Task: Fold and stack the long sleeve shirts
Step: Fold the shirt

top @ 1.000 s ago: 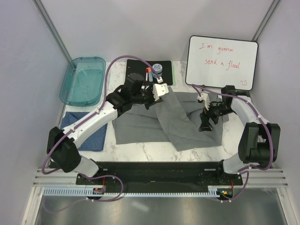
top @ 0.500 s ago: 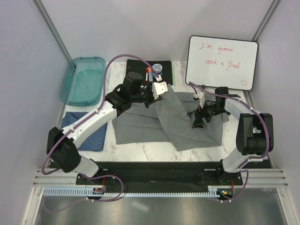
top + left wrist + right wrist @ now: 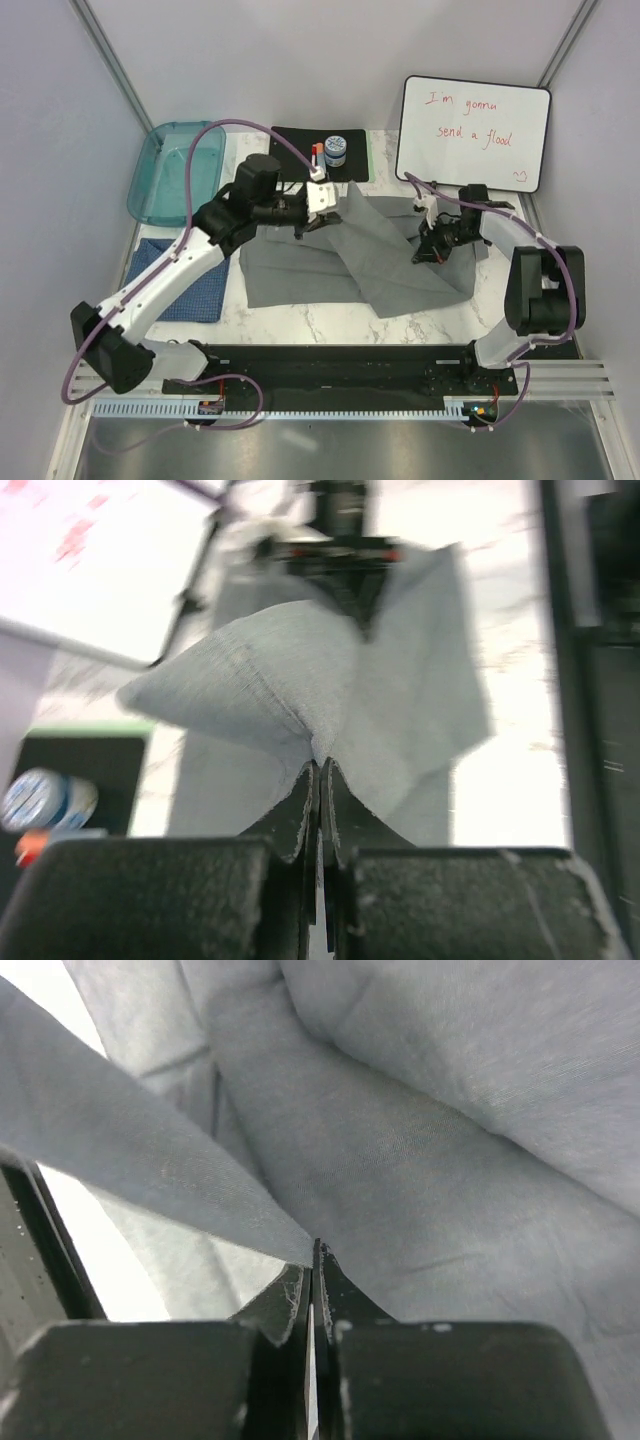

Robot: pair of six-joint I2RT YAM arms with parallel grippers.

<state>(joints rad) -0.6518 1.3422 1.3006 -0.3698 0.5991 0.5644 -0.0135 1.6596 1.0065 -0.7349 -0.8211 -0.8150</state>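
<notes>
**Grey shirt mid-fold, both grippers clamped on its cloth.**

The grey shirt (image 3: 330, 265) is found rumpled across the middle of the table (image 3: 330, 320). The blue shirt (image 3: 205, 292) is laid folded at the near left, partly under the left arm. The left gripper (image 3: 325, 203) is pinched tight on a raised peak of grey cloth, and the right gripper (image 3: 428, 252) is pinched on an edge at the shirt's right side. A fold of the grey shirt is judged in hand. The left gripper's held point is next to be released while still high above the table.
</notes>
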